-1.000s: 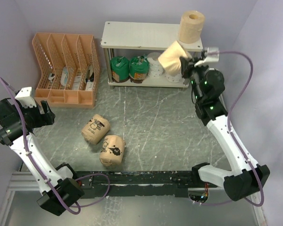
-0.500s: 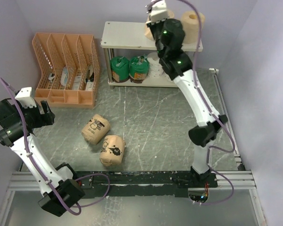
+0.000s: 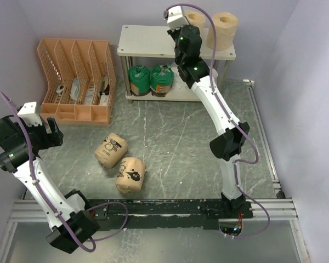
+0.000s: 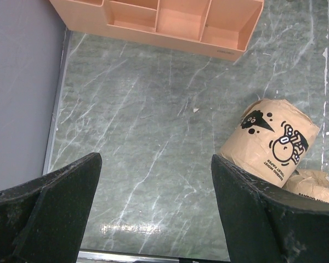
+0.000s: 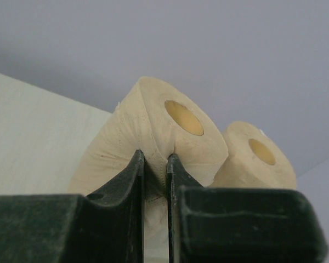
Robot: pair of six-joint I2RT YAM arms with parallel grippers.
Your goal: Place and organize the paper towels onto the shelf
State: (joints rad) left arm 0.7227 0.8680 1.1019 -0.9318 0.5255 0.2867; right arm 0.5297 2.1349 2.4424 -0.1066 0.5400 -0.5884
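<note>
We see the right gripper (image 5: 155, 164) pinched tight on a plain tan roll (image 5: 153, 118) over the shelf (image 5: 33, 120) top, second tan roll (image 5: 257, 159) just beside; left gripper (image 4: 156, 159) spread wide, empty.

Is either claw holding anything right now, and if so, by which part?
The right claw pinches a plain tan roll by its soft side wall, beside the core hole. The left claw is open, empty.

The top view looks down toward the shelf (image 3: 153, 41) from behind. The left wrist view faces down, close, before the orange organizer, sharing a printed roll (image 4: 271, 139). The right wrist view skims the shelf's top.
</note>
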